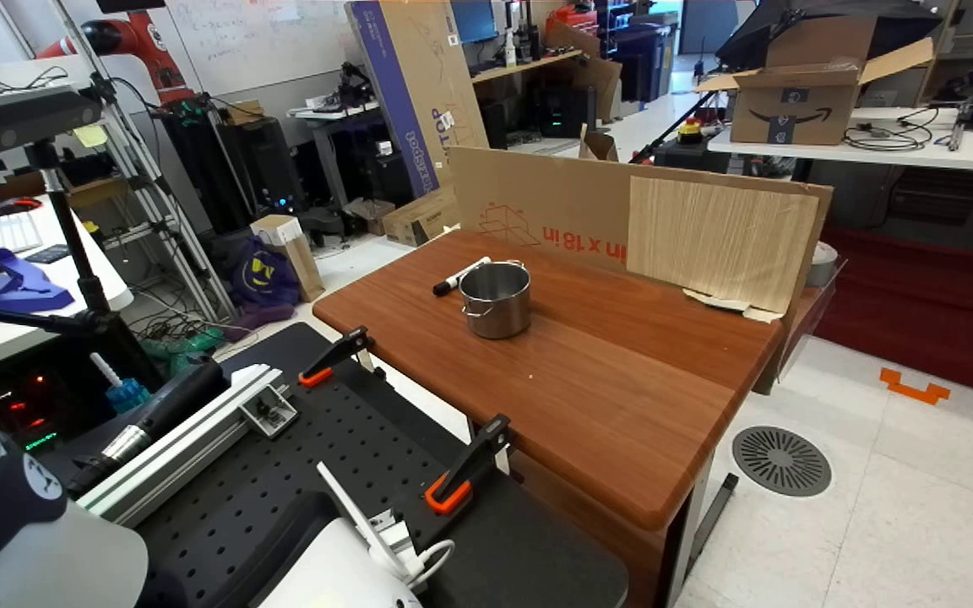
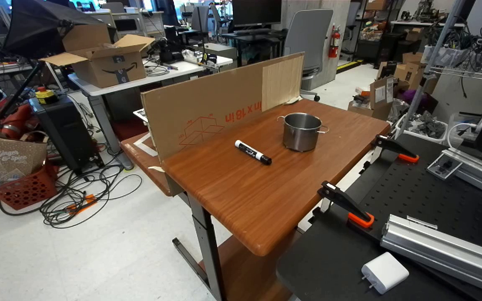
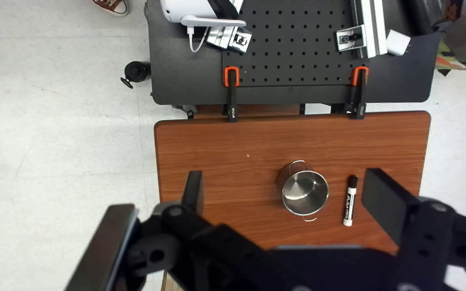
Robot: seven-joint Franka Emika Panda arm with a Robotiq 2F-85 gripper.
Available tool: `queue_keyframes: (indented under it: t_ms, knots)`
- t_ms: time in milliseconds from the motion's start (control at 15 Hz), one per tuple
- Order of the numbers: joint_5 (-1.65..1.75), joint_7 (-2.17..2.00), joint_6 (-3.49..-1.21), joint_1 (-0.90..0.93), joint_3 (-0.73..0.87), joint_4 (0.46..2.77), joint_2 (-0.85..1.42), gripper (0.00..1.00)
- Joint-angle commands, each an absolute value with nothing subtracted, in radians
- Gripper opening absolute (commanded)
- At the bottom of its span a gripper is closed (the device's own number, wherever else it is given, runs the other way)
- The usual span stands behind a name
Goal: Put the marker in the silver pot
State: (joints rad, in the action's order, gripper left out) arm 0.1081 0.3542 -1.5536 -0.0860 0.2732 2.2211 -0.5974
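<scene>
The marker [image 1: 463,275] has a white body with a black cap and lies flat on the wooden table beside the pot. It also shows in an exterior view [image 2: 252,152] and in the wrist view [image 3: 350,201]. The silver pot [image 1: 499,302] stands upright with two wire handles; it also shows in an exterior view [image 2: 301,137] and in the wrist view [image 3: 305,192], where its visible inside is bare. Marker and pot are apart. My gripper [image 3: 287,196] is wide open, high above the table, with nothing between its fingers. The gripper is out of view in both exterior views.
A cardboard panel [image 1: 546,203] stands along the far edge of the wooden table [image 1: 588,405]. Two black and orange clamps [image 3: 232,93] [image 3: 359,93] reach from the black bench [image 3: 192,76] over the table's near edge. An aluminium rail [image 2: 446,246] lies on the bench.
</scene>
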Motion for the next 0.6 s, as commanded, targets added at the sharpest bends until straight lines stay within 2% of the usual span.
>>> queue_keyframes:
  t_ms: [0, 533]
  knots:
    - [0.098, 0.337, -1.552, -0.092, 0.256, 2.223, -0.590, 1.00]
    - [-0.010, 0.148, -1.614, -0.067, 0.157, 2.281, -0.556, 1.00]
